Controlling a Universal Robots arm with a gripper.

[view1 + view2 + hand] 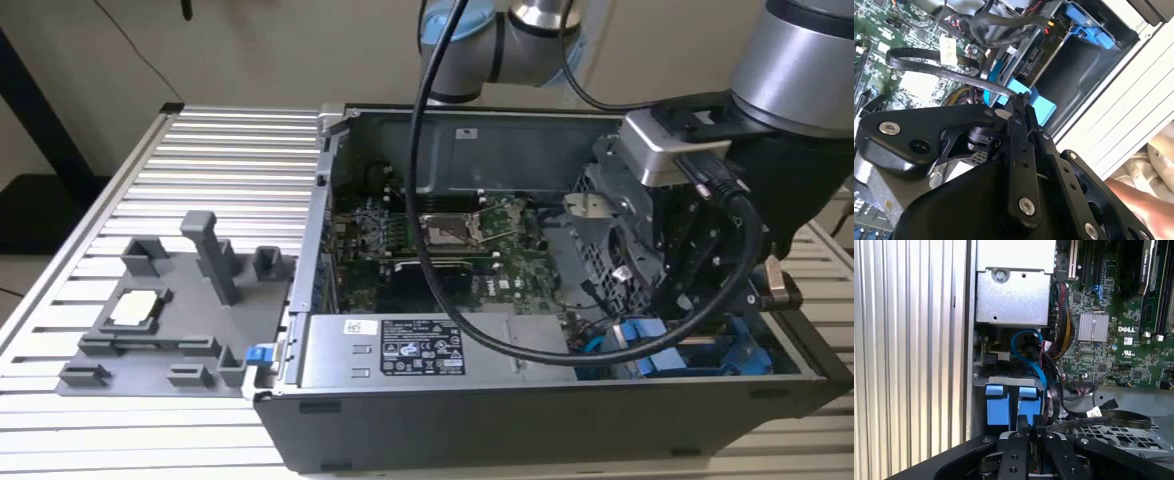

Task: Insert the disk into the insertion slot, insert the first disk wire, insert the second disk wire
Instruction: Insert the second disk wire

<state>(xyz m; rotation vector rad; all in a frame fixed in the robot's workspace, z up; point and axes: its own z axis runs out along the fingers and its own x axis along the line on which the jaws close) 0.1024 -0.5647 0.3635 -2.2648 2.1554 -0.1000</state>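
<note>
Sitting open on the ribbed tabletop (200,150), the computer case (534,420) is partly blocked by the arm (801,110), which reaches down into its drive corner. Ahead of the jaws, the grey insertion slot (1004,381) already holds the disk (1010,407), of which just the blue carrier tabs show. The gripper (1030,432) hangs just above those tabs, its jaws pressed nearly together on a dark wire (1104,419) that curves off to one side; the connector end is hidden between them. Beyond the slot sits the silver power-supply box (1011,295).
</note>
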